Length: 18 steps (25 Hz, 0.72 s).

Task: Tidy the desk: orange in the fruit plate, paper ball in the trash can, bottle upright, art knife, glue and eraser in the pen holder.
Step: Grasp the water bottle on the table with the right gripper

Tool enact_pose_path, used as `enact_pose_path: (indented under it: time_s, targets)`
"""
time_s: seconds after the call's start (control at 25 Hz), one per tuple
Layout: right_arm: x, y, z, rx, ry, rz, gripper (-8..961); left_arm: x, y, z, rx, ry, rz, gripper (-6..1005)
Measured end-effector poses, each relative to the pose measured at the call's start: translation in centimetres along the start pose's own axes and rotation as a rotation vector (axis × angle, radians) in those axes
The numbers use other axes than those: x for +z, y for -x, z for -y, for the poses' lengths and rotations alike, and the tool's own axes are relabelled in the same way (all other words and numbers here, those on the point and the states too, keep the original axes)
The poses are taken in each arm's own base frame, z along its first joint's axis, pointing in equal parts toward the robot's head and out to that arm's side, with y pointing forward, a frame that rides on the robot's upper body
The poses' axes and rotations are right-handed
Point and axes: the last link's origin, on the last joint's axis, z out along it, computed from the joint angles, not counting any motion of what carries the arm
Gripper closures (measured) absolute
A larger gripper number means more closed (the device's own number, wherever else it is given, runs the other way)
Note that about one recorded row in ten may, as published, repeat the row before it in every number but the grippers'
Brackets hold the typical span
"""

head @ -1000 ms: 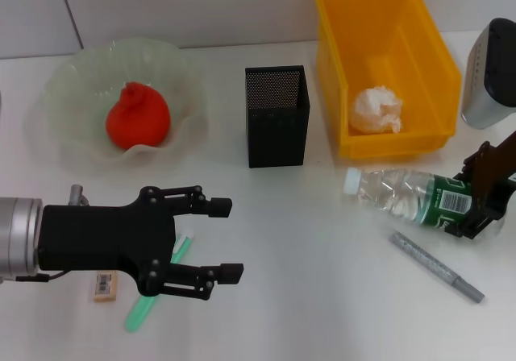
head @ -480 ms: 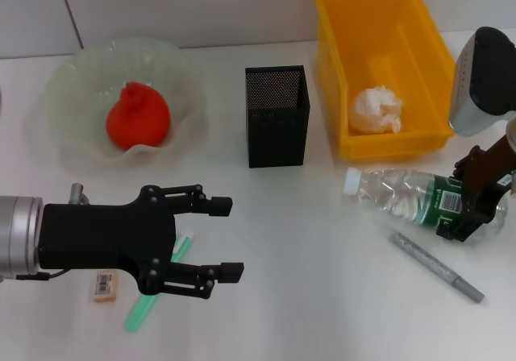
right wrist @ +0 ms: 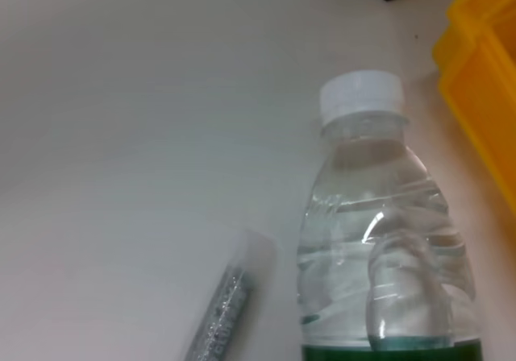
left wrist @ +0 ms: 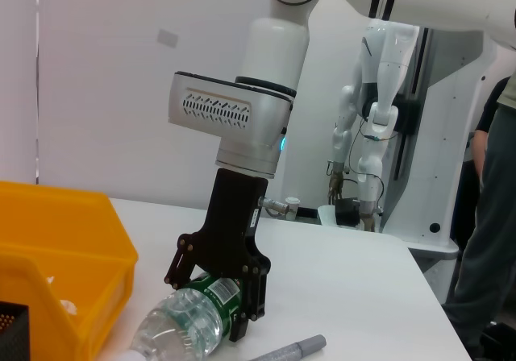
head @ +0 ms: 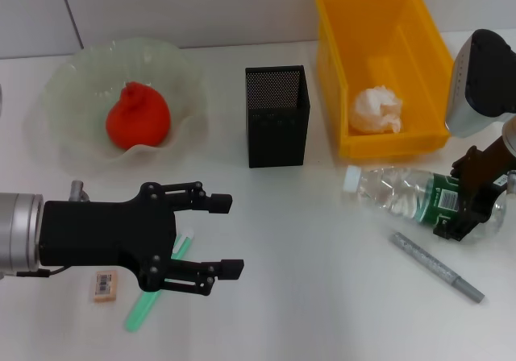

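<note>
Right end effector [head: 466, 208] moved lower, now clamped on lying water bottle [head: 403, 194]. I next tilt it upright on counter [head: 306, 248]. Left end effector [head: 226, 236] apart, idle.

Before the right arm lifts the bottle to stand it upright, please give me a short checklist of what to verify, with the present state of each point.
1. Right gripper jaws straddle the bottle at its green label: ok.
2. Jaws fully closed on the bottle: cannot tell.
3. Bottle upright: not ok, it lies on its side.
4. White cap on the bottle: ok.
5. Grey pen-like tool apart from the bottle: ok, it lies beside it without touching.
6. Left gripper out of the way: ok, open, hovering far off over the green stick.
</note>
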Motion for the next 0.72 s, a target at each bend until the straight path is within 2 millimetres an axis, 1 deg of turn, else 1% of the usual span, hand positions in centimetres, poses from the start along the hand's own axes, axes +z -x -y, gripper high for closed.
enact_pose_path:
  time_s: [0.4,0.72]
  targets:
    - [0.02,0.24,0.49,0.003,-0.036,-0.001,157,0.00,0.02,0.00,0.000,-0.001,0.000,158]
    - [0.29,0.91,0.03,-0.033,-0.023,-0.023,164,0.03,0.18,-0.06,-0.006,0.000,-0.002,158]
